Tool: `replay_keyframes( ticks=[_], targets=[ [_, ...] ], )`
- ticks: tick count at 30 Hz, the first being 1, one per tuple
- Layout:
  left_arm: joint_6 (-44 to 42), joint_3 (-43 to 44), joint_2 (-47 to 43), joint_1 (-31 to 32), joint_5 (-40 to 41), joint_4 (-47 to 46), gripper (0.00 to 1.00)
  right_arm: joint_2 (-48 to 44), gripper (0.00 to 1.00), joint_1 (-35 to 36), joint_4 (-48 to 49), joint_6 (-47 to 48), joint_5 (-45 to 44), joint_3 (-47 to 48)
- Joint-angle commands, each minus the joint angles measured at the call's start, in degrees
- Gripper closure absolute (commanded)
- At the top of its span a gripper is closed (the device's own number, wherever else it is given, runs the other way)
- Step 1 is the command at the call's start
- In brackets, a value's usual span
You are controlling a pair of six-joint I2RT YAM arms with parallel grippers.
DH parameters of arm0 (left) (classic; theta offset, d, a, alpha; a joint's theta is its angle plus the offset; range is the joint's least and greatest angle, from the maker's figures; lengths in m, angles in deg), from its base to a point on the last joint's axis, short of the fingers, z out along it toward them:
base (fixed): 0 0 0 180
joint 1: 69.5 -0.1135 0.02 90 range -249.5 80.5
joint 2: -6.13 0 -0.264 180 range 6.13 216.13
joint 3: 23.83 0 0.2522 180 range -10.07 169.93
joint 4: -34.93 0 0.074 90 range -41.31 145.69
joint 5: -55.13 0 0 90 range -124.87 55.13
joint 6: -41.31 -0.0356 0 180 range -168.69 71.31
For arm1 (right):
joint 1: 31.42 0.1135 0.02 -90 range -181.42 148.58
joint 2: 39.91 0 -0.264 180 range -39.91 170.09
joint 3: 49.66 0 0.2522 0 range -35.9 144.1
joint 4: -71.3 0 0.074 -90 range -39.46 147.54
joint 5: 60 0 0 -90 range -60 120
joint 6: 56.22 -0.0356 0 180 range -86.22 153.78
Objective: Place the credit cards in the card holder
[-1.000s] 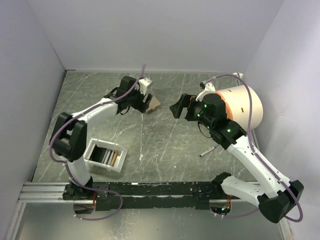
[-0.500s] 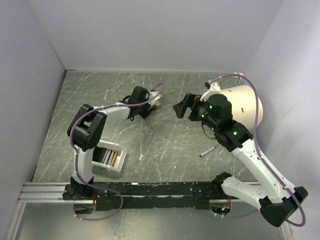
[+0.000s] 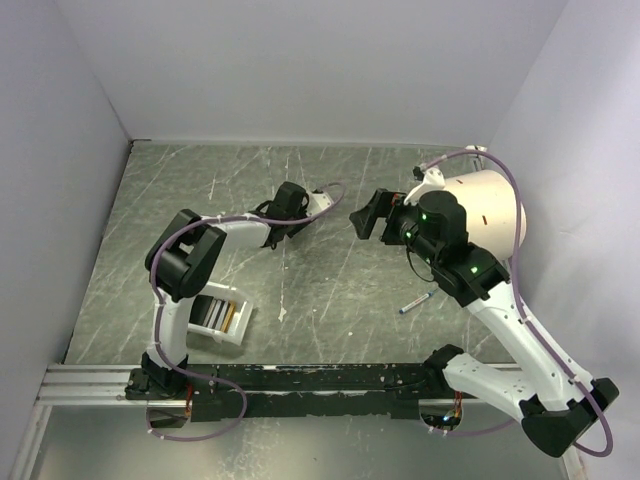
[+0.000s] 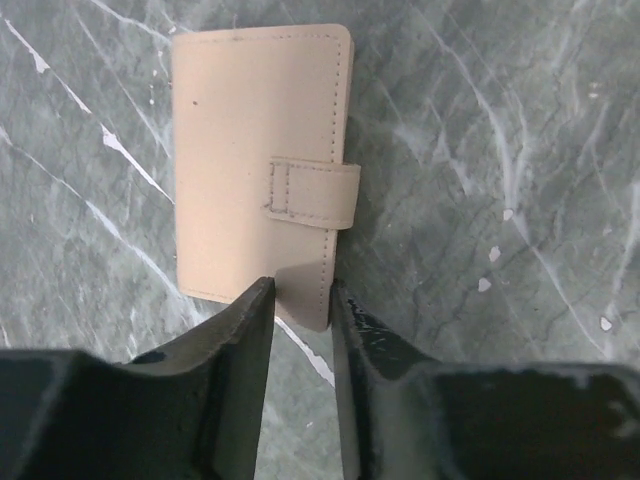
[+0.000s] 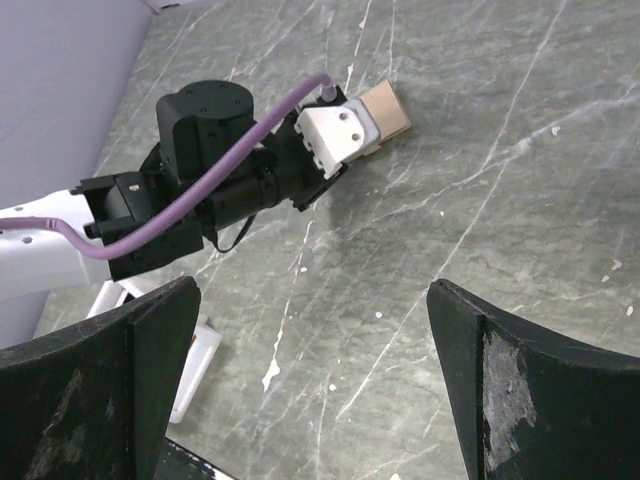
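Observation:
The tan card holder (image 4: pixel 255 150) lies closed on the grey marble table, its snap tab across the right edge. My left gripper (image 4: pixel 300 295) has its jaws drawn close together, pinching the holder's near right corner between the fingertips. From above, the left gripper (image 3: pixel 305 210) covers most of the holder; the right wrist view shows the card holder (image 5: pixel 385 110) poking out beyond the left wrist. The credit cards (image 3: pixel 218 314) stand on edge in a white tray near the left arm's base. My right gripper (image 3: pixel 365 220) hovers wide open and empty, right of the holder.
The white tray (image 3: pixel 240 335) sits at the front left. A thin white and blue pen (image 3: pixel 415 302) lies on the table right of centre. A large cream cylinder (image 3: pixel 490 205) with an orange band stands at the back right, behind the right arm. Walls enclose the table.
The left arm swung right and dropped low onto the card holder, and its jaws closed from wide open onto the holder's corner. The right arm shifted slightly right.

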Motion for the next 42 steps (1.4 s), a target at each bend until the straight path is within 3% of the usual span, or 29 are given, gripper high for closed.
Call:
replay_keyframes(
  ticks=[1, 4, 6, 16, 21, 26, 32, 37, 42],
  targets=[
    [0.09, -2.48, -1.47, 0.47, 1.31, -3.01, 0.68, -2.45, 0.01, -0.36, -0.92, -0.31, -1.20, -0.17],
    [0.68, -2.08, -2.91, 0.62, 2.72, -1.84, 0.86, -3.55, 0.01, -0.28, -0.72, -0.73, -1.38, -1.05],
    [1.23, -1.38, -4.07, 0.71, 3.01, -0.10, 0.93, -3.96, 0.01, -0.32, -0.69, -0.86, -1.30, -1.64],
    [7.81, -0.60, -12.71, 0.78, -1.14, 9.24, 0.93, -5.44, 0.03, -0.34, 3.27, -1.73, 1.13, -7.53],
    [14.11, 0.43, -17.32, 0.80, -3.45, 16.47, 0.93, -5.24, 0.09, -0.35, 6.95, -0.80, 3.63, -9.48],
    [23.36, 0.98, -22.45, 0.69, -12.50, 22.95, 0.93, -3.74, 0.21, -0.32, 10.28, 2.41, 6.42, -10.79],
    [34.14, -1.56, -27.14, 0.71, -29.73, 29.81, 0.93, -2.72, 0.31, 0.25, 14.18, 12.63, 12.82, -15.26],
    [37.40, -7.45, -32.57, 0.70, -41.59, 28.90, 0.93, -2.89, 0.31, 0.89, 18.11, 23.06, 13.58, -17.75],
    [35.65, -9.99, -32.66, 0.66, -47.62, 31.29, 0.93, -0.55, 0.22, 0.92, 19.95, 30.76, 19.85, -16.26]
  ],
)
